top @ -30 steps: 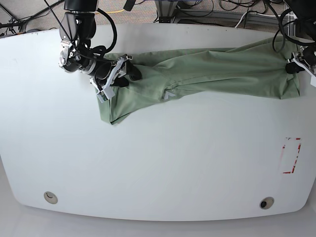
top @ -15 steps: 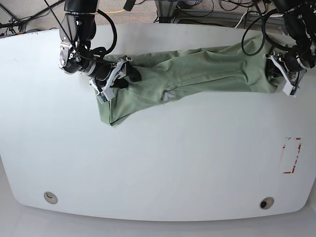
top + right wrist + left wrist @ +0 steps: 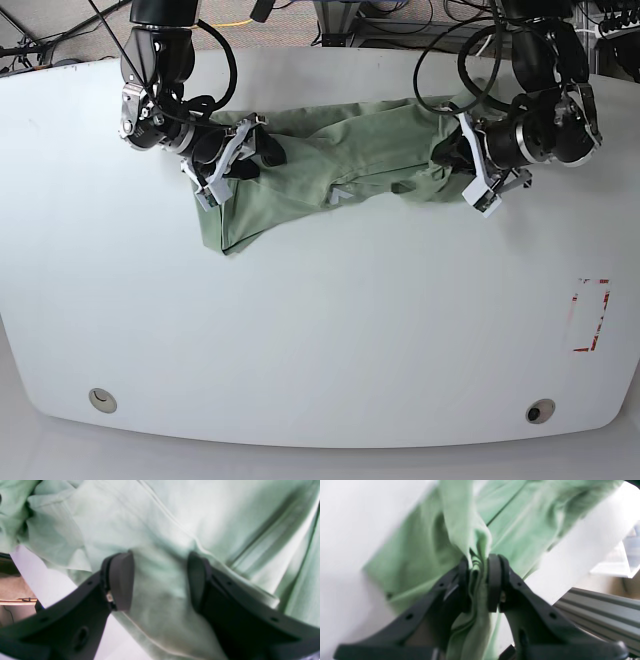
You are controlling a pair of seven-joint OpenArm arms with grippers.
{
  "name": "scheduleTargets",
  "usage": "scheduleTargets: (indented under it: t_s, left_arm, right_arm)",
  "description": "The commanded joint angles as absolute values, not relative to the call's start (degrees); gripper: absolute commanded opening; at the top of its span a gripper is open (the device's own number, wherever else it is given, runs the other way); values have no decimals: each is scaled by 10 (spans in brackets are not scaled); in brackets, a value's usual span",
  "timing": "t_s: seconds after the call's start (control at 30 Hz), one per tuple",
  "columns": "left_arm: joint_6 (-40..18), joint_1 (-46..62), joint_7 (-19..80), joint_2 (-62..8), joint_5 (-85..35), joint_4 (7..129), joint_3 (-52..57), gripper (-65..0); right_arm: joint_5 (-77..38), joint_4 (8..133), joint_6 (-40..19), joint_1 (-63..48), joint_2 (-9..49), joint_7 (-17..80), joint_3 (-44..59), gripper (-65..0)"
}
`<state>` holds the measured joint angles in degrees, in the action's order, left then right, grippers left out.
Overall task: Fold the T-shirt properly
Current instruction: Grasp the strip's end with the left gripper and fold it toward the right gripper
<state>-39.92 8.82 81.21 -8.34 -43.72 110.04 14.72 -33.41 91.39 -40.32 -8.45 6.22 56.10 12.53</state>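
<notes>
The pale green T-shirt (image 3: 330, 160) lies bunched in a long band across the far half of the white table (image 3: 320, 330). In the base view my left gripper (image 3: 462, 170) is at the band's right end. The left wrist view shows my left gripper (image 3: 478, 585) shut on a gathered fold of the T-shirt (image 3: 425, 542). My right gripper (image 3: 250, 150) rests on the band's left part. In the right wrist view my right gripper (image 3: 158, 582) is open, its pads wide apart on the flat T-shirt (image 3: 200, 517).
A red-outlined rectangle (image 3: 590, 315) marks the table near its right edge. Two round holes (image 3: 101, 400) (image 3: 540, 411) sit near the front edge. Cables and metal framing run behind the table, with an aluminium rail (image 3: 602, 615) close to the left arm.
My left gripper has carried the shirt's right end leftwards toward the middle, so the band is shorter and bunched there. The right arm has stayed where it was.
</notes>
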Motion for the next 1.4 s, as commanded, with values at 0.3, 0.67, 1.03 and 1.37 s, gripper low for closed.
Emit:
scheduleTargets:
  t_s: [0.3, 0.67, 1.03, 1.37]
  left_arm:
    - [-400, 47, 800, -28, -448, 1102, 109, -596]
    - [-400, 15, 800, 14, -363, 1101, 86, -533]
    - [-400, 11, 800, 15, -370, 1105, 24, -401]
    - [-400, 13, 800, -27, -425, 1129, 110, -401]
  right_arm:
    - [-329, 919, -400, -81, 66, 567, 127, -315]
    - [-331, 919, -400, -84, 67, 567, 127, -315]
    - [-331, 919, -400, -82, 66, 567, 127, -315]
    - [-331, 919, -400, -81, 65, 567, 125, -315]
